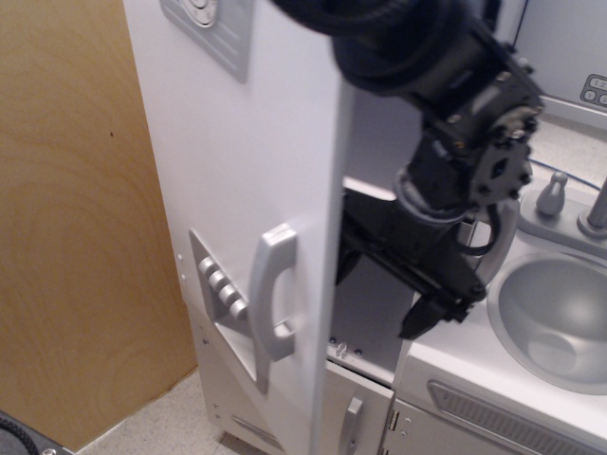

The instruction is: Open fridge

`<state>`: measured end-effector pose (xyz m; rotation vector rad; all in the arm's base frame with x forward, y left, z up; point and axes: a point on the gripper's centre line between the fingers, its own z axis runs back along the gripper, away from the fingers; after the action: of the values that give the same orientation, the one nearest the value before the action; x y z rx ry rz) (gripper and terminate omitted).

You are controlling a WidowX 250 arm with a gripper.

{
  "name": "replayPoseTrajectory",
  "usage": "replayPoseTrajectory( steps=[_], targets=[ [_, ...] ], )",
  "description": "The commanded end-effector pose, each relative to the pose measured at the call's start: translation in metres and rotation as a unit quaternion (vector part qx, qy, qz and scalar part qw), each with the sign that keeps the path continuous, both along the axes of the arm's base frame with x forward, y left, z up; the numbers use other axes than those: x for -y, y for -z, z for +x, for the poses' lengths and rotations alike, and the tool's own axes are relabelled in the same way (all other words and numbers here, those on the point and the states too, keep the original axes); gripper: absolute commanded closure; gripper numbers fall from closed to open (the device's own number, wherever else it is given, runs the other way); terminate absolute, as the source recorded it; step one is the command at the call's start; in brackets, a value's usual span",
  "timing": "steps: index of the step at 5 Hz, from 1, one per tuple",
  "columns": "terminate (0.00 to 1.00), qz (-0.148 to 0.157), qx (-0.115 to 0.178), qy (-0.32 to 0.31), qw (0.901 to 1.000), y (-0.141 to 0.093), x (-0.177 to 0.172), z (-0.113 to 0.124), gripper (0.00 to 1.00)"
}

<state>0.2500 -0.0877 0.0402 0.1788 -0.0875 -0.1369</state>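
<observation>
- Single view, no second camera to share scene with.
- Mounted high, in front of the fridge (237, 190), looking down and slightly left at it.
- Close range: fridge top and base are cropped; door handle (270, 303) sits lower centre.
- Frame looks tilted, fridge edges lean off vertical.
- Left third is a wood panel (76, 218); floor (161, 422) shows only at bottom left.
- Right side takes in the sink (555, 318) and tap (597, 204), cut by the frame edge.
- Arm enters from top centre, close to lens, blocking the upper interior; gripper (403, 284) lands mid-frame.
</observation>
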Motion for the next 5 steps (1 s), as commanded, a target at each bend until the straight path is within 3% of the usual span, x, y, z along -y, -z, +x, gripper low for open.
replayPoseTrajectory(
  steps=[1,2,3,4,5],
  targets=[
    [0.0,0.001,0.039,-0.033,0.9987,-0.02,-0.049,-0.027,0.0],
    [0.0,0.006,0.059,-0.039,0.9975,-0.024,-0.071,-0.046,0.0],
    [0.0,0.028,0.059,-0.078,0.9948,-0.022,-0.097,-0.051,0.0],
    [0.0,0.038,0.041,-0.122,0.9909,-0.022,-0.115,-0.04,0.0],
    [0.0,0.054,0.062,-0.143,0.9863,-0.023,-0.13,-0.027,0.0]
  ],
)
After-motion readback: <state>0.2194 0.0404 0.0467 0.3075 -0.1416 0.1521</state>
